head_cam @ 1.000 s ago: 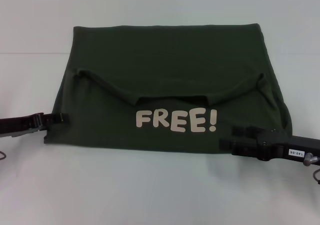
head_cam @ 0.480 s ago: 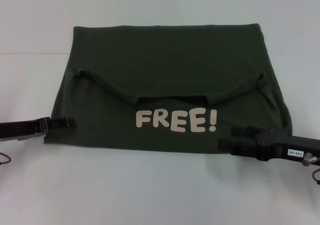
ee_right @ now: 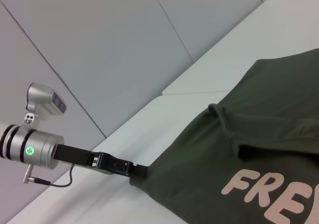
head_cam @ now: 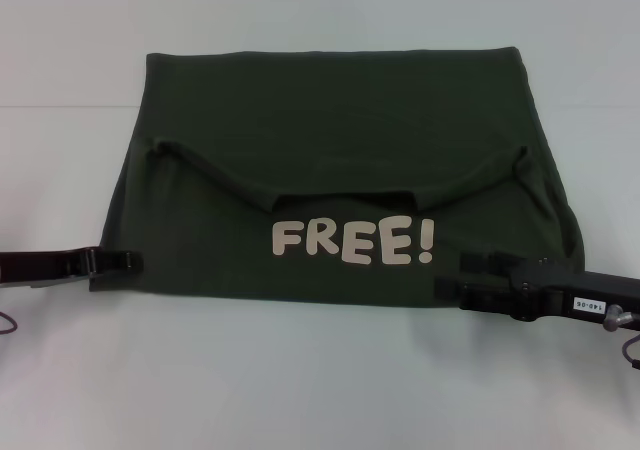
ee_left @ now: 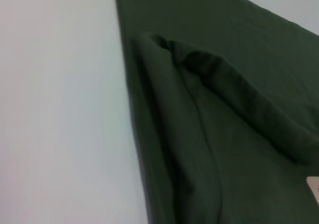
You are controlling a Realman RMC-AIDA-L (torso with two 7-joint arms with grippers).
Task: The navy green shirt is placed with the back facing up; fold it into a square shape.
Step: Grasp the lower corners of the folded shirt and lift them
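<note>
The navy green shirt [head_cam: 340, 170] was laid flat on the white table [head_cam: 320, 370], its near part folded over so that the pale lettering "FREE!" [head_cam: 353, 242] faced upward close to the near edge. The folded collar and both sleeves were seen as ridges running across the middle of the cloth.

The left tool [head_cam: 128, 260] was positioned low at the shirt's near left corner, its tip at the cloth edge; whether its fingers were apart or together could not be told. In the right wrist view, this tool [ee_right: 137, 171] was seen touching the corner of the fabric.

The right tool [head_cam: 450, 278] was positioned at the near right corner, over the cloth beside the lettering; its fingers were wide open.

In the left wrist view, only the shirt's folded edge [ee_left: 199, 134] against the table [ee_left: 60, 109] was shown.
</note>
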